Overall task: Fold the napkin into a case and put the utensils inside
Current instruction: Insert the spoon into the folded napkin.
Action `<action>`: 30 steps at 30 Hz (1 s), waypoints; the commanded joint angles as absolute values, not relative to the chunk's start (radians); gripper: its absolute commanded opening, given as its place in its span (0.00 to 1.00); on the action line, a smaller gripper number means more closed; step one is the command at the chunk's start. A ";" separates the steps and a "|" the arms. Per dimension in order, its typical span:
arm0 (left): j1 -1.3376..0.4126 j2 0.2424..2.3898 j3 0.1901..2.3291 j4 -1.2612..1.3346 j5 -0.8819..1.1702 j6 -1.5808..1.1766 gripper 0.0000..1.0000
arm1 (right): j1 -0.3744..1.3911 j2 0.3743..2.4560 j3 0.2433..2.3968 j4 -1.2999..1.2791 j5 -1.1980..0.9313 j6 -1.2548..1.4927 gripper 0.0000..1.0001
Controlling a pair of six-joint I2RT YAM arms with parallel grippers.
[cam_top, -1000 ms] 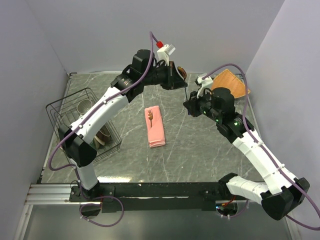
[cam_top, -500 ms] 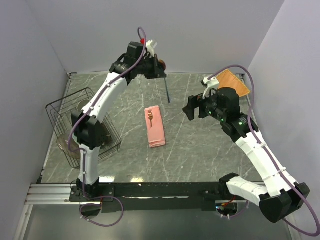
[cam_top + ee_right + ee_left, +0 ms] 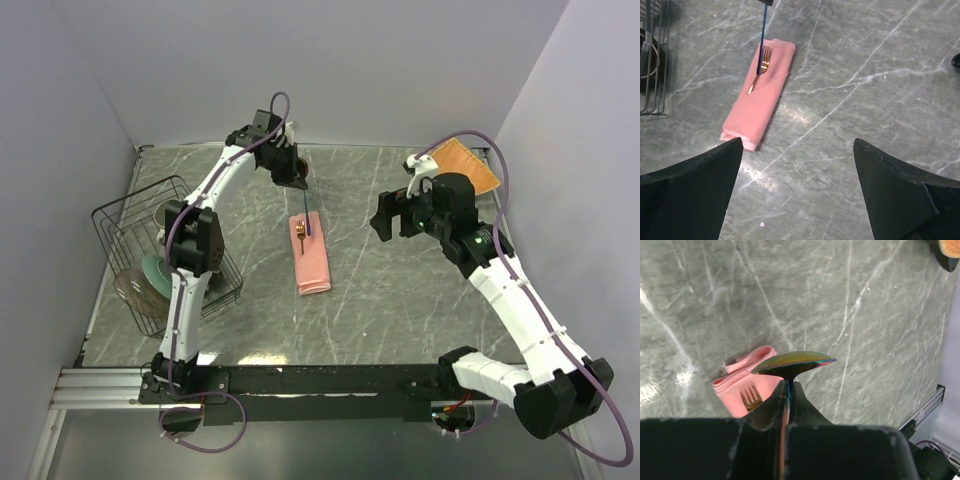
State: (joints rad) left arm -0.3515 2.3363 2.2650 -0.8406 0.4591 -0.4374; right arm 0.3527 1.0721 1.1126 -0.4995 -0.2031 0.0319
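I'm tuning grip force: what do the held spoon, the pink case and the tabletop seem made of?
The spoon looks like polished metal: thin, iridescent gold-purple sheen. The case looks like soft matte cloth: layered folded edges, slight wrinkles. The tabletop is glossy grey stone or stone-look laminate, I cannot tell which: white veins, light reflections.

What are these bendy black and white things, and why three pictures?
They are two robot arms that pinch things. One picture looks down from above; the other two come from cameras on the wrists. On the grey marble table lies a pink cloth folded into a narrow case, a gold fork poking out. The left gripper pinches a shiny gold spoon, handle hanging down over the case. The right gripper is open and empty. A black wire rack and a tan woven mat sit nearby.
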 commanded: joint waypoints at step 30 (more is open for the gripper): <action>-0.350 2.408 2.241 -0.850 0.502 -0.505 0.01 | 0.347 1.175 1.255 -0.522 -0.207 0.018 1.00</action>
State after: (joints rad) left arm -0.3416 2.4496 2.2677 -0.8547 0.4740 -0.4686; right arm 0.3527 1.1744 1.1992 -0.5278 -0.2039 0.0242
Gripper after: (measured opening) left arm 0.032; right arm 0.996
